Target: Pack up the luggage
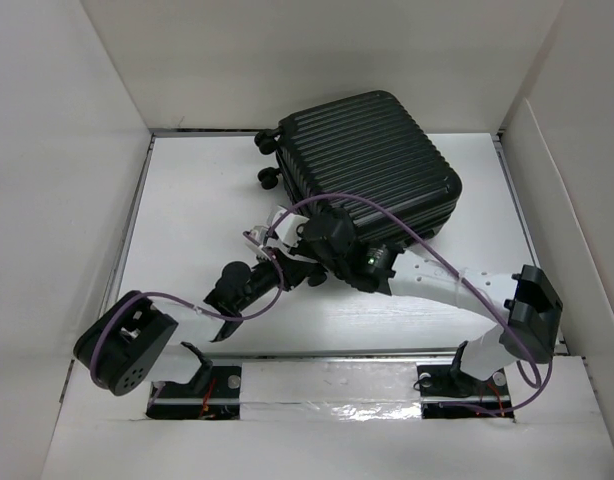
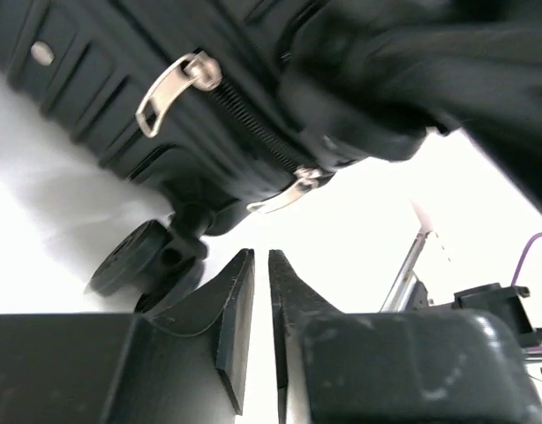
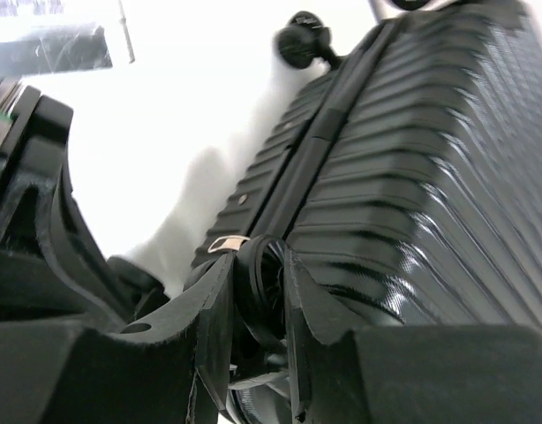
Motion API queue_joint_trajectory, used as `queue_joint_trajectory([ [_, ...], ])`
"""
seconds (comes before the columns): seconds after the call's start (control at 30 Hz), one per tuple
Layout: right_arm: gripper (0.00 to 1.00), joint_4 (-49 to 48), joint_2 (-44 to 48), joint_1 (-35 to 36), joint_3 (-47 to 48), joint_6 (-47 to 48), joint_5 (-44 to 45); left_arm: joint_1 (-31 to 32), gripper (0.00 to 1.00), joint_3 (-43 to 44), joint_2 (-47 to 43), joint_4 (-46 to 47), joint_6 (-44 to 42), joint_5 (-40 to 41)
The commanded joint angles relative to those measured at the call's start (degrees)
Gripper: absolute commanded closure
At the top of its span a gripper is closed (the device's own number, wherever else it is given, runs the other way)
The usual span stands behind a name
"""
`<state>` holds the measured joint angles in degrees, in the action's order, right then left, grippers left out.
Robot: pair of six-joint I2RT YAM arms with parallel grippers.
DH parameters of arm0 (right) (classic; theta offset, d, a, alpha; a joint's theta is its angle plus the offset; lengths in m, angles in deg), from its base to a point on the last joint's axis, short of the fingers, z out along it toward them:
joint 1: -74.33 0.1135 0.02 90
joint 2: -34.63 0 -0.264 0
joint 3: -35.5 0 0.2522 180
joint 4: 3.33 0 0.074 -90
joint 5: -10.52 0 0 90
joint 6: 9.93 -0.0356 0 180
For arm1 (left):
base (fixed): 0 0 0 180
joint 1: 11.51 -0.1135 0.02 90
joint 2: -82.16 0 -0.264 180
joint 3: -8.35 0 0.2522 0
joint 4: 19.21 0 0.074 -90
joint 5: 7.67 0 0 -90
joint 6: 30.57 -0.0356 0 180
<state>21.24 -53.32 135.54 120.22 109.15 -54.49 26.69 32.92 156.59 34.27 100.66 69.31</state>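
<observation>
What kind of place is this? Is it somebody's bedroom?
Not a bedroom. It looks like a robot test booth, probably in a lab: a white table with plain white boards around it, a left arm and right arm bolted at its near edge, and a black suitcase.

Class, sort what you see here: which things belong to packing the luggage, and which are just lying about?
Belong to the job: luggage; zipper pulls; left gripper; right gripper.
Just there: purple cable; white table; white side walls.
</observation>
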Motion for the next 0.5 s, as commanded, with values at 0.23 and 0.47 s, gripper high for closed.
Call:
queue_joint_trajectory([
  [0.23, 1.00, -22.23, 2.69, 2.59, -10.31, -11.50, 19.39, 5.04, 0.76, 1.85, 10.90, 18.53, 0.08, 1.32],
  [0.47, 1.00, -20.22, 2.07, 2.60, -8.30, -15.28, 17.20, 8.56, 0.67, 3.25, 12.22, 23.37, -0.54, 11.69],
])
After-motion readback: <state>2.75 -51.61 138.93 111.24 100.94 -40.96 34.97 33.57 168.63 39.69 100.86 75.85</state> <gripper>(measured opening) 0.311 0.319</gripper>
